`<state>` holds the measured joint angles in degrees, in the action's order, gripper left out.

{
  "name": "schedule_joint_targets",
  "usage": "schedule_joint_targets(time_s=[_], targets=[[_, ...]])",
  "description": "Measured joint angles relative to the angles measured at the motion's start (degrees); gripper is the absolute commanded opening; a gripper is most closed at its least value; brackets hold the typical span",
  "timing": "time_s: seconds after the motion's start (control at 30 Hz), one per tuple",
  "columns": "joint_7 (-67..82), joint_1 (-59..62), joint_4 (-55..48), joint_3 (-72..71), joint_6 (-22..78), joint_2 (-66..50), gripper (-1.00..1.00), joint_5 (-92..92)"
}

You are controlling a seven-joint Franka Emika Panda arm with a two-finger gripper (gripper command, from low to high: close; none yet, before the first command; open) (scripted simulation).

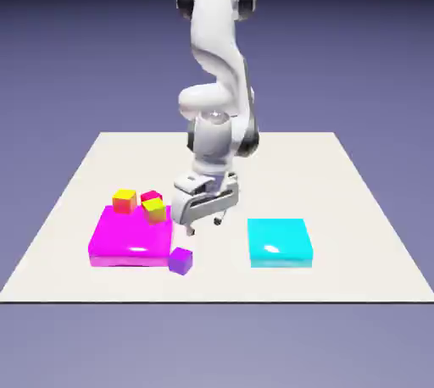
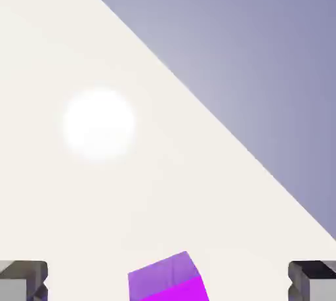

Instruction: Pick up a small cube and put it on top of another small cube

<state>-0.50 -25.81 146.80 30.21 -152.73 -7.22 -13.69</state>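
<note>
We see the gripper (image 1: pixel 204 226) with its two fingers spread wide, and nothing is held between them. It hangs above the table (image 1: pixel 339 174), whose surface is pale, smooth and without pattern; in the hand view, a round white glare shines on it.

The tiny purple cube (image 1: pixel 180 261) has flat faces and quite sharp edges, and its colour goes from dull violet to bright magenta. In the exterior view, we find it below the gripper and a little to the exterior view's left. In the hand view, it shows at the bottom edge, partly cut off, between the two finger tips from side to side and touching neither.

To the exterior view's left of the gripper, we see the flat magenta block (image 1: pixel 131 234), glossy and with rounded edges. To the exterior view's right is the cyan block (image 1: pixel 280 238), also flat and shiny. Farther left from the gripper, two yellow cubes (image 1: pixel 125 201) and a red cube (image 1: pixel 151 196) gather at the magenta block's far side.
</note>
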Motion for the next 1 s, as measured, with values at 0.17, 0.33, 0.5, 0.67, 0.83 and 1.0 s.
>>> schedule_joint_targets(time_s=[0.17, 0.33, 0.5, 0.67, 0.83, 1.0], targets=[[9.1, -5.45, -3.08, 6.55, 4.61, -8.65, 0.0, -2.97], [10.8, -0.59, -3.7, 2.28, -3.08, -16.94, 0.0, 0.21], [11.04, 0.11, -3.79, 1.66, -4.15, -18.14, -1.0, 0.67], [8.46, -4.56, -2.99, 6.55, 5.42, -7.88, -1.0, -3.13], [0.7, 5.81, -1.93, 6.62, 14.27, 1.09, -1.0, -5.45], [-7.1, 16.82, -0.87, 6.71, 23.13, 10.06, -1.0, -7.78]])
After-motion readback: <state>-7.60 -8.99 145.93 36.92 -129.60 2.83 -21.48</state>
